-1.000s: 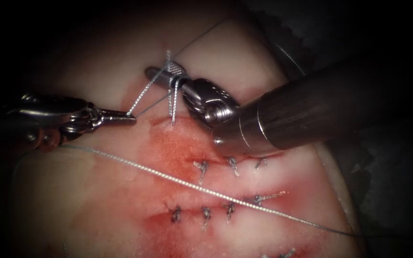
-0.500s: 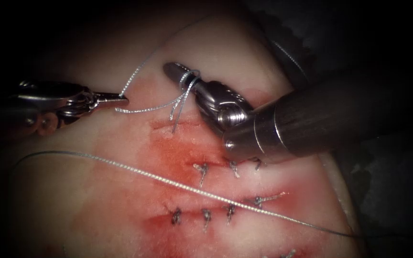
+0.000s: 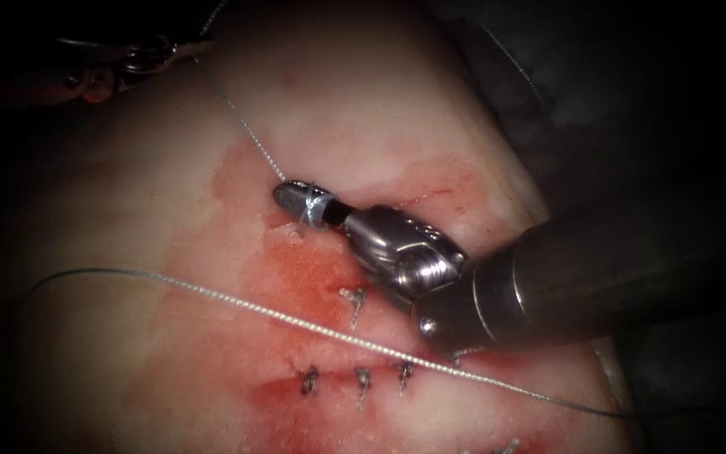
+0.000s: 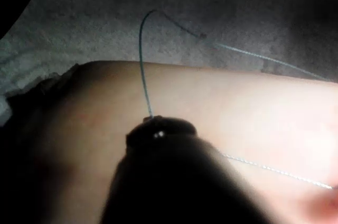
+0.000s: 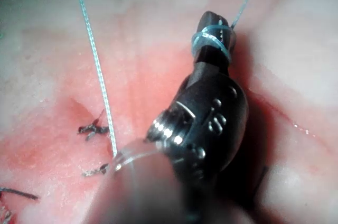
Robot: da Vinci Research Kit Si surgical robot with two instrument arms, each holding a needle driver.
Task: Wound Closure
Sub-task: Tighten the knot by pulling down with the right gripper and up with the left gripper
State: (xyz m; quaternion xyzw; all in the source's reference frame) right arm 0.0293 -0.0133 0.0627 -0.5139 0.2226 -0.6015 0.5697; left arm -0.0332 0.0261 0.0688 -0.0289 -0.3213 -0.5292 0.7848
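My right tool lies low over the tissue at the left end of a cut, jaws shut, and I see nothing between them. Two turns of thread sit wound around the jaws, and these loops lie just behind the tip of the right tool. From there a taut strand runs up and left to my left tool, which is shut on it. In the left wrist view the thread rises from the left tool's tip.
A long loose thread crosses the tissue from the left to the lower right. Knotted stitches and a lower row of stitches close earlier cuts. Red fluid stains the tissue below the right tool's jaws.
The left tool has moved up and to the left, drawing its slack strand taut. The right tool has dropped toward the tissue with the loops still around its jaws.
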